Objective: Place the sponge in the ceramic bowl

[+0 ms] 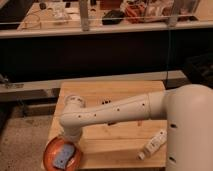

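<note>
Pale blue-grey sponge [62, 158] lies inside the orange-red ceramic bowl [48, 152] at the wooden surface's [115, 141] front-left corner, gripper [69, 145] just above it, grip state untellable; placement seems met, bar any release.

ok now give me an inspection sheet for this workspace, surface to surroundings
surface: wooden table, a few dark specks near its far edge
job's things: pale blue-grey sponge lying inside the orange-red ceramic bowl, at the table's front left corner
clutter: white bottle lying on its side, front right
grippers: claw at the end of the white arm, low over the bowl's far side, right by the sponge
cables: thin dark line running down behind the table; cannot tell what it is
surroundings: cluttered bench behind a rail; speckled floor at left
</note>
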